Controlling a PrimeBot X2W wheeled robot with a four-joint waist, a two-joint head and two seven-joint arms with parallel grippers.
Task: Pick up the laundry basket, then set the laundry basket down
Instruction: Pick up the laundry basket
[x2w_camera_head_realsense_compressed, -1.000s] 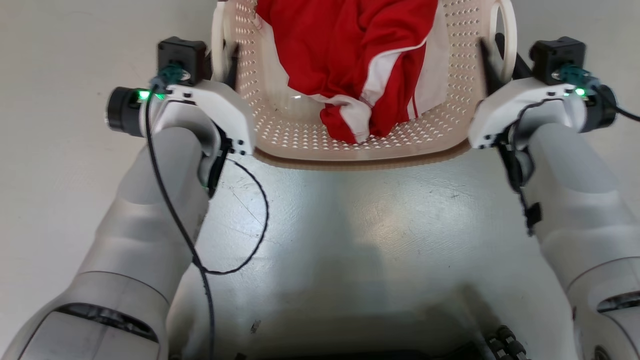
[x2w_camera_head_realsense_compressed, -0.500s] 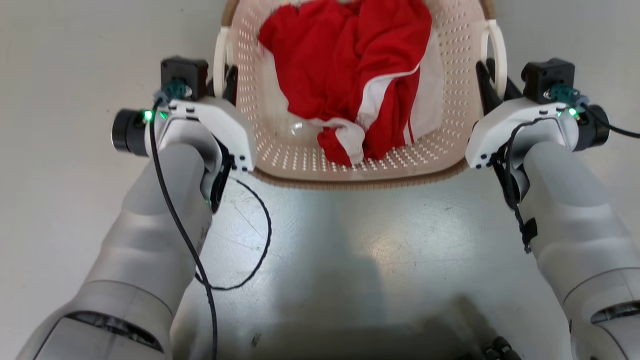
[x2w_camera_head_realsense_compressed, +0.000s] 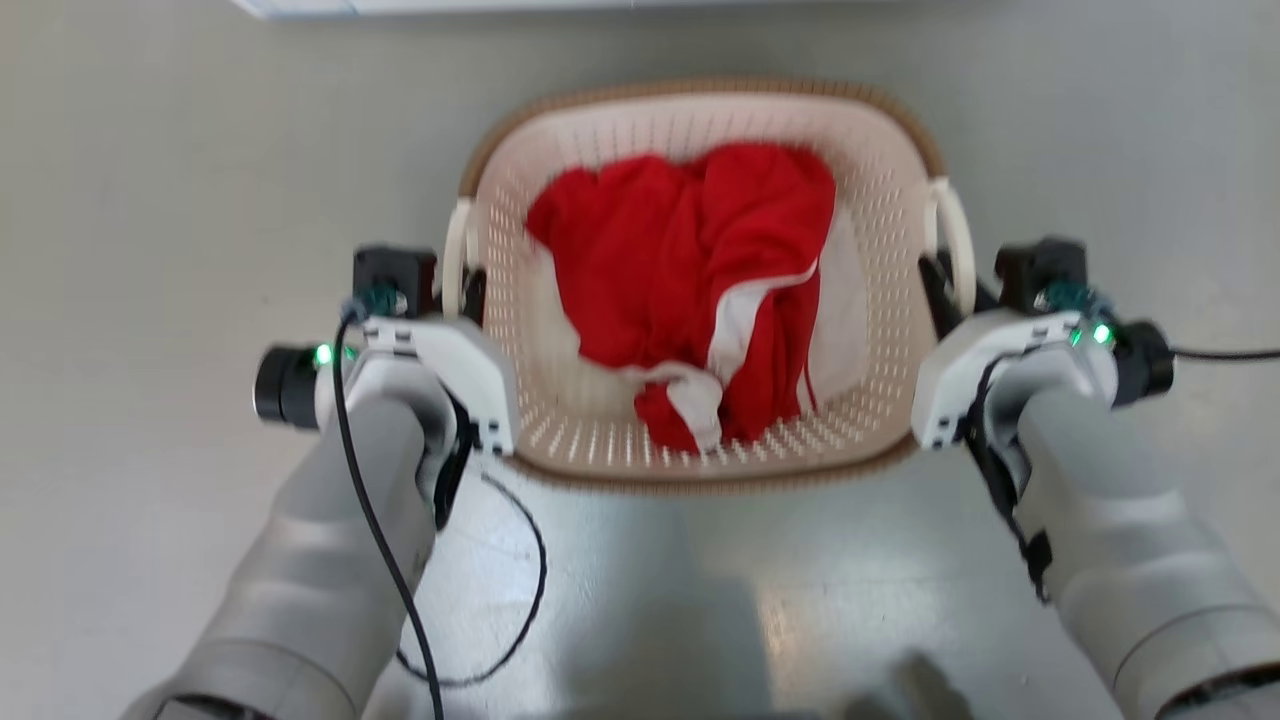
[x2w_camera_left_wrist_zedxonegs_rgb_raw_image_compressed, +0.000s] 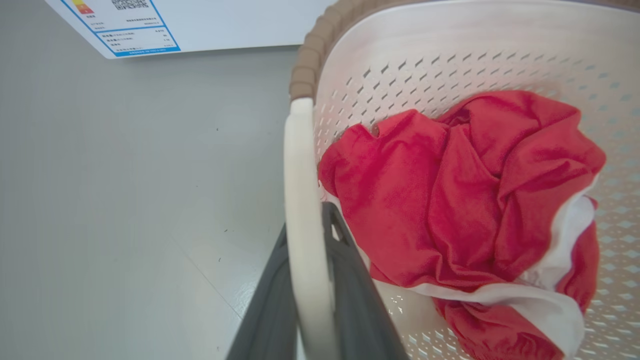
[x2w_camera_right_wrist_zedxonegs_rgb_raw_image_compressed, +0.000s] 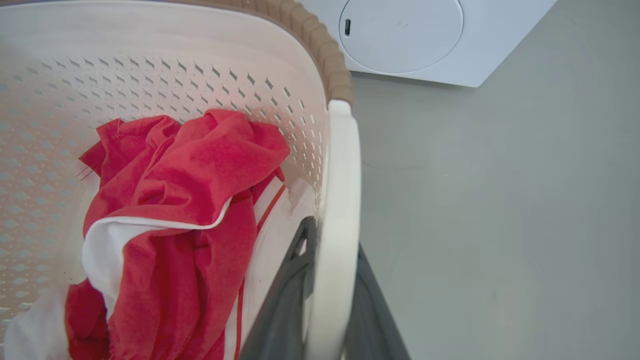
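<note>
At its side handles (x2w_camera_left_wrist_zedxonegs_rgb_raw_image_compressed: 300, 165), I hold the laundry basket (x2w_camera_head_realsense_compressed: 700, 118).
Left gripper (x2w_camera_left_wrist_zedxonegs_rgb_raw_image_compressed: 306, 225), right gripper (x2w_camera_right_wrist_zedxonegs_rgb_raw_image_compressed: 334, 235) each pinch one; rigid, probably light.

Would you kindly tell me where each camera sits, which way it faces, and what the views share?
Head view: on the head, facing down at the laundry basket; both forearms, left gripper and right gripper show.
Left wrist view: on the left wrist, facing along its fingers clamping the left handle.
Right wrist view: on the right wrist, along its fingers clamping the right handle, washing machine beyond.
Shared: the red garment.
</note>
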